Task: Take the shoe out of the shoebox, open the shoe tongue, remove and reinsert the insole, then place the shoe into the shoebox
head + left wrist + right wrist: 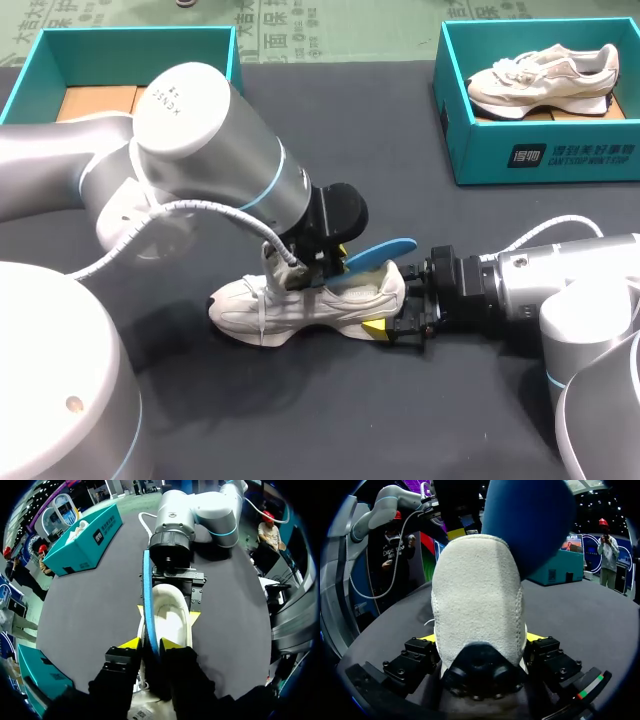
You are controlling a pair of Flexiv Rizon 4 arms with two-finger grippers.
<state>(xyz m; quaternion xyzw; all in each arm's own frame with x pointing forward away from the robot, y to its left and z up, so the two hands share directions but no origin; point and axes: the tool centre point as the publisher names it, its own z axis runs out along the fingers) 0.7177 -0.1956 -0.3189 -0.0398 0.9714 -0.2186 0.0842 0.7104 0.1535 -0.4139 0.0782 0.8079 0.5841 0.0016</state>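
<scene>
A cream suede sneaker [300, 300] lies on its sole on the dark grey table [300, 430], near the middle, with its toe to the left and its heel to the right. It is out of its box.

The right gripper [392, 300] comes in from the right. Its yellow-tipped fingers are pressed against both sides of the heel and hold the sneaker steady. The left gripper [335, 262] reaches down from the left, its two tips pinching a bright blue foam insole [385, 252]. The insole stands on edge, half inside the sneaker's opening, and its rear end sticks out above the heel.

At the far left is an open teal cardboard shoebox [130, 35], showing only brown card lining inside. At the far right a second teal shoebox [545, 155] holds another cream sneaker [545, 78].

Progress, as a judgement: taking the sneaker out is done and the insole step is under way. With the insole halfway, it cannot be told whether it is coming out or going back in. The tongue is hidden behind the left gripper. The sneaker has yet to be returned to a box.

Writing: there is white print on the near wall of the right-hand box and small dark lettering on the left arm's round cap; neither is read out here.
</scene>
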